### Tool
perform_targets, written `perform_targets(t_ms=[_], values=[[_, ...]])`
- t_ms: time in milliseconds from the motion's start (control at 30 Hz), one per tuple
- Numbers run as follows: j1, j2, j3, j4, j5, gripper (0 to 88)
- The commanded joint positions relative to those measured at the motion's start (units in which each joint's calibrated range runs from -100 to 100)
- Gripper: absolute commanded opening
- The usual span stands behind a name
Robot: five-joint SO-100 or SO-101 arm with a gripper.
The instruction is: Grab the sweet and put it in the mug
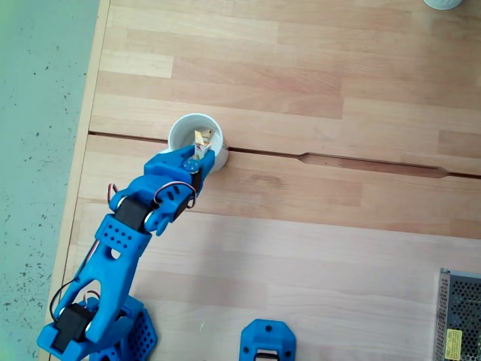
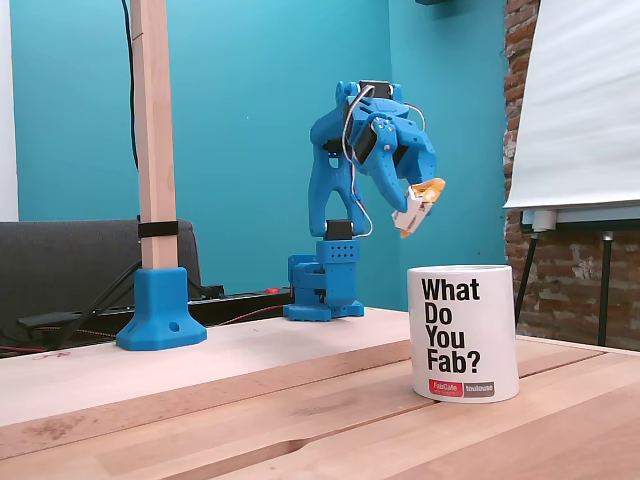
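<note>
The sweet [image 2: 418, 207] is up in the air, white wrapper with an orange twist poking out, pinched in the blue end effector [image 2: 415, 212], which is clenched on it and angled downward. From the side it hangs clear above the rim of the mug [image 2: 463, 331], the white one with "What Do You Fab?" printed on it. From above, the sweet [image 1: 201, 141] sits inside the circle of the mug [image 1: 180, 131], a touch toward the side nearest the arm [image 1: 128, 233] rather than dead centre, and the end effector [image 1: 197, 154] overlaps that near rim. The mug stands toward the left edge of the tabletop [image 1: 316, 226], right on the seam between its two wooden boards, well away from the grey box [image 1: 458, 316] at the lower right corner. So the step in hand looks like the release. To do it well I'd nudge the tip a little further over the middle of the opening, drop lower so the light sweet cannot bounce off the rim, then open the jaws fully and hold a beat, because a crinkly wrapper may cling to a finger. Keep the descent straight down; the near rim is close, and knocking it could tip or shove the mug.
</note>
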Motion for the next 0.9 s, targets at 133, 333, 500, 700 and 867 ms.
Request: perform_targets(t_ms=[133, 333, 500, 700, 867], values=[[-5.0, 0.4, -4.0, -1.1, -3.9, 0.0], [-5.3, 3.0, -4.1, -1.5, -3.7, 0.0], [-5.3, 4.6, -4.1, -5.2, -3.7, 0.0], [-5.2, 4.8, -3.4, -6.7, -3.7, 0.0], [-5.2, 5.0, -2.7, -6.7, -3.7, 0.0]])
